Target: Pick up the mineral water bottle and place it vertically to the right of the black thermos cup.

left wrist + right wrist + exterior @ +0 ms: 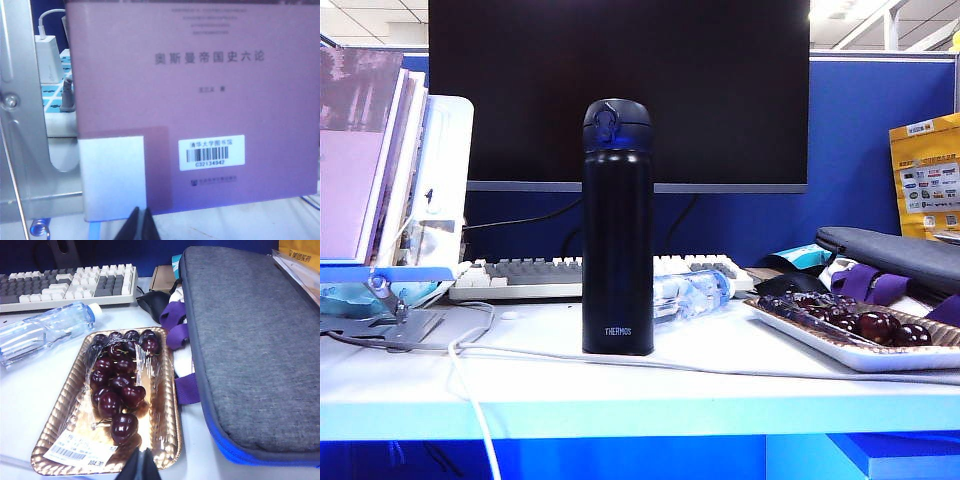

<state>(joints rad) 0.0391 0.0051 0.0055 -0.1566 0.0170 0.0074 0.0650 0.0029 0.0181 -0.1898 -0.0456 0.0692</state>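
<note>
While the black thermos cup (617,226) stands upright near the front edge of the white desk (620,385), about at the middle of that edge, the mineral water bottle (691,294) lies on its side just behind it and to its right in the exterior view. Part of the bottle is hidden by the thermos there; in the right wrist view the mineral water bottle (46,332) is cut off by the left edge of the picture, with its white cap pointing toward the tray of cherries (166,405) and its body lying in front of the keyboard (65,282). This golden tray carries dark cherries (117,375) under a clear film and a price label, and it sits toward the right edge of the desk. Just beside the tray is a grey padded case (252,347), with a purple strap (185,389) between them. On the left side of the desk, books (365,155) lean on a metal stand (380,310), and a white cable (470,390) hangs over the front edge. The left gripper (138,225) shows only its dark fingertips pressed together, empty, facing a purple book cover (200,100) with a barcode sticker. The right gripper (140,465) is closed in the same way, holding nothing, back in front of the tray. No gripper appears in the exterior view.
</note>
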